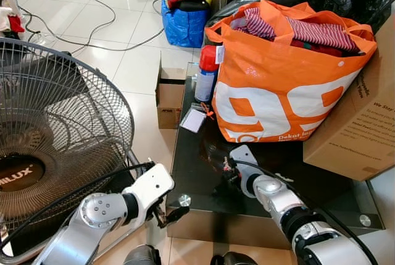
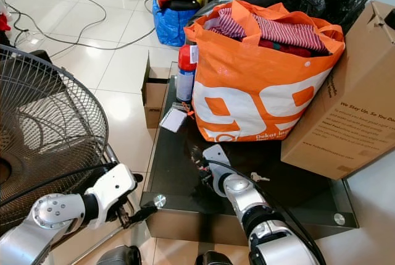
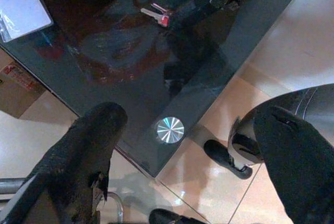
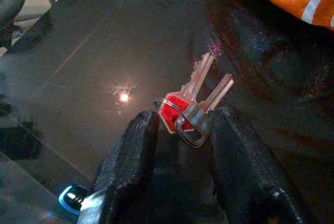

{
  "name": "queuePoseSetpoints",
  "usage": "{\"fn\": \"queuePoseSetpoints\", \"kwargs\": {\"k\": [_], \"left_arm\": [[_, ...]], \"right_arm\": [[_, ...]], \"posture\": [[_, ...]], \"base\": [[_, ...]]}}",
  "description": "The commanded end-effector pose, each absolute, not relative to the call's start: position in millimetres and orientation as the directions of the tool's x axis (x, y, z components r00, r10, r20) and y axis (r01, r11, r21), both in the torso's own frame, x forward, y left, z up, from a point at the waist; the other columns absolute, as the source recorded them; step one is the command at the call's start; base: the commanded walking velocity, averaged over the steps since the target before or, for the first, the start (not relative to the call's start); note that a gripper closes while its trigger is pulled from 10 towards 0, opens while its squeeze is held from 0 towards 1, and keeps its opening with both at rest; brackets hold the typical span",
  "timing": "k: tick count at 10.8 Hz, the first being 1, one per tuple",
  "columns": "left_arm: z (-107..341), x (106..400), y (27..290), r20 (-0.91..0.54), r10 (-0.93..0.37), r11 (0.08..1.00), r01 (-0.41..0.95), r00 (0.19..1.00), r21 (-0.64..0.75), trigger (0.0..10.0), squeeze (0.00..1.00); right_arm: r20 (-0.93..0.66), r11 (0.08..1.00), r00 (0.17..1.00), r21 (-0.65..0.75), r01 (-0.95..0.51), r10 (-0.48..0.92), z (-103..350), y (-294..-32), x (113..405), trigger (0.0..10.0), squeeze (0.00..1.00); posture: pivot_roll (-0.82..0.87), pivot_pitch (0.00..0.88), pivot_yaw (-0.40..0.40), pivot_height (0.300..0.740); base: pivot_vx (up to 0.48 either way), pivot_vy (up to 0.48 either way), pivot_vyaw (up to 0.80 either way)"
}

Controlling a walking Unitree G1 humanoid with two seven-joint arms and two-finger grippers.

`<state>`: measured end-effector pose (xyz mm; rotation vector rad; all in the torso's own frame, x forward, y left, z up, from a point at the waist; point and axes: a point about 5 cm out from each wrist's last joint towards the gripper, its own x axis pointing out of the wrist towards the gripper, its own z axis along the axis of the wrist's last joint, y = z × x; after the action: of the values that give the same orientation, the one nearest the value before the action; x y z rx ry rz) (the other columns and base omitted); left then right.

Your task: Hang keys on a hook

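The keys (image 4: pixel 190 106) are held in the right gripper's fingertips above the dark glass table (image 1: pixel 197 181), near its front edge and just in front of the orange bag (image 1: pixel 278 79). The right wrist view resolves them clearly: two silver blades on one ring, one with a red head. The head views give no such detail; there the keys can be made out only as a small red and silver shape at the right gripper's fingertips.

Right gripper: held above the table, fingers closed on the keys. In the right wrist view the two black fingers (image 4: pixel 130 156) bracket the key ring, one on each side, with the heads of the keys between the tips.

Left gripper (image 1: pixel 170 215): held low at the table's front left corner, over the tiled floor, fingers spread wide. Its wrist view looks across the glass corner with a round metal stud (image 3: pixel 170 129) and shows the keys from the opposite side, held in the right gripper's black fingers.

Other items, seen from the head views: a cardboard box (image 1: pixel 358 117) touching the bag on the right; a red-capped spray can (image 1: pixel 207 73) and a white card (image 1: pixel 193 120) to its left; a floor fan (image 1: pixel 55 147) at the robot's left.
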<state>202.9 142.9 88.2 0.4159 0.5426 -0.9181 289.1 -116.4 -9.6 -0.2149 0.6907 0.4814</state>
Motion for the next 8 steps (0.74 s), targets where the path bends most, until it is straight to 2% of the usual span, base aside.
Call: {"fn": "queuePoseSetpoints", "kwargs": {"k": [1,5,8], "left_arm": [[87.3,202.5,139.8,-0.604,-0.635,0.532,0.84,0.482,0.11,10.0,0.0],[88.0,202.0,140.4,-0.606,-0.634,0.532,0.839,0.481,0.11,10.0,0.0],[88.4,201.7,140.4,-0.607,-0.634,0.531,0.84,0.479,0.109,10.0,0.0]], "right_arm": [[-0.662,0.869,0.664,-0.039,-0.493,0.347,-10.7,-118.7,288.6,10.0,0.0],[-0.662,0.873,0.666,-0.034,-0.486,0.344,-12.9,-115.7,286.1,6.2,0.0],[-0.659,0.873,0.666,-0.027,-0.487,0.351,-13.0,-113.2,285.2,4.3,0.0]], "posture": [[-0.05,0.087,-0.083,0.74],[-0.04,0.094,-0.084,0.74],[-0.04,0.099,-0.082,0.74]], "base": [[0.0,0.0,0.0],[0.0,0.0,0.0],[0.0,0.0,0.0]]}}
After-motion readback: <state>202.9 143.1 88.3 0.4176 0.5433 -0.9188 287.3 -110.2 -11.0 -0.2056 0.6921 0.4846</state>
